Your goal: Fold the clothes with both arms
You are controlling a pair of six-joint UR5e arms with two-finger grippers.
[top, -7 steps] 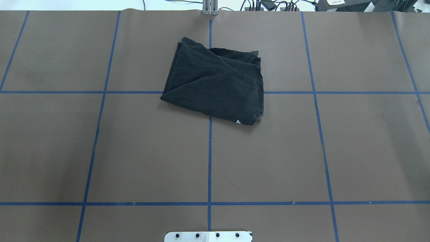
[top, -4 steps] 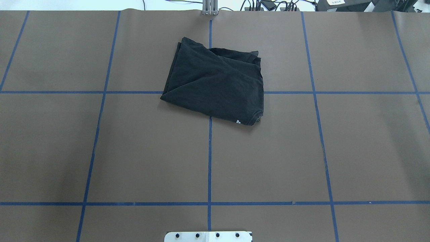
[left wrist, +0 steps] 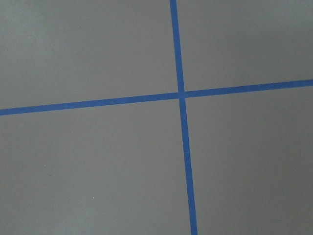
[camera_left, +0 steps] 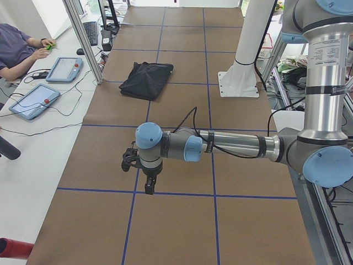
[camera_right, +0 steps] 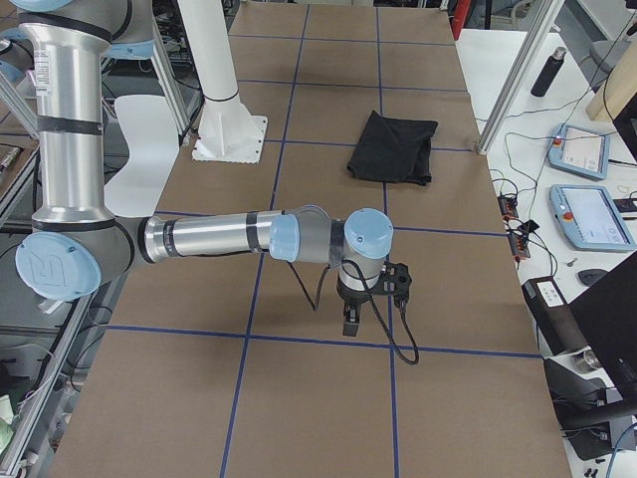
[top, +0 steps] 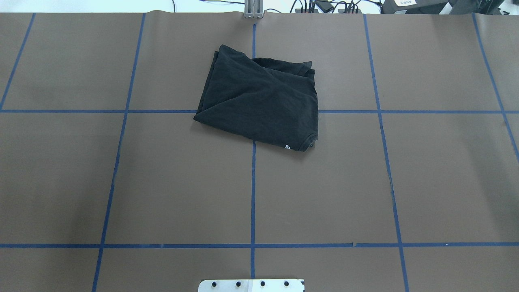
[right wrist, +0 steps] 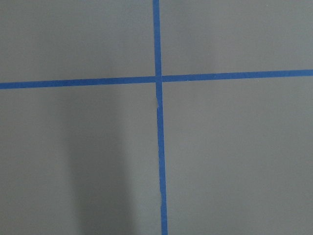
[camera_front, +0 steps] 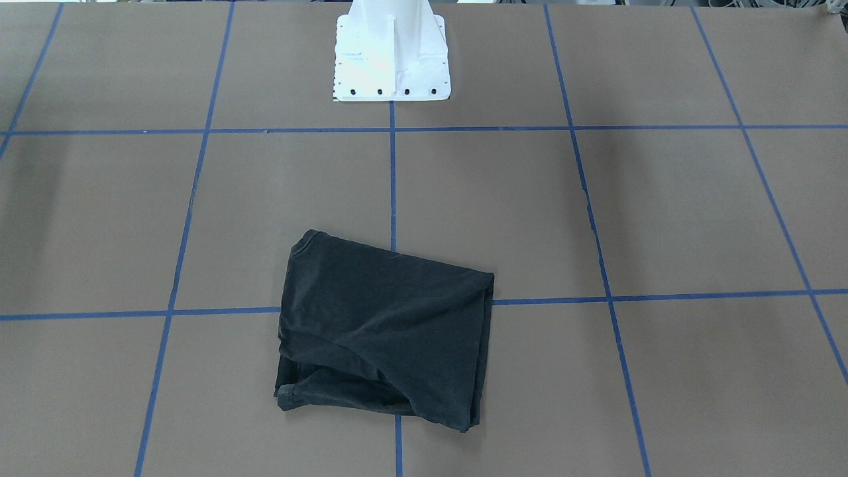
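At the table's left end, closest to me, the left arm [camera_left: 237,146] is stretching out low and level over the brown mat [camera_left: 182,226]. The left gripper [camera_left: 149,186] is hanging from the wrist and pointing straight down, high above the mat. From this side I cannot tell how far its fingers are standing apart, though nothing is showing between them. Its wrist camera is taking in only mat and a tape crossing.

Further along, about mid-length and on the side away from the white pedestal [camera_front: 391,66], the shirt [top: 259,103] is lying flat on the mat. It is sitting as a rough folded rectangle, plain black side up, covering a tape crossing. A tiny white mark is peeking out at the corner towards the robot, and loose layers are bunching along the opposite edge.

Beyond it, at the far end, the right arm [camera_right: 209,237] is reaching out the same way, with the right gripper [camera_right: 351,324] pointing down above the mat. Its opening I cannot tell either. Both grippers are hanging well apart from the shirt.
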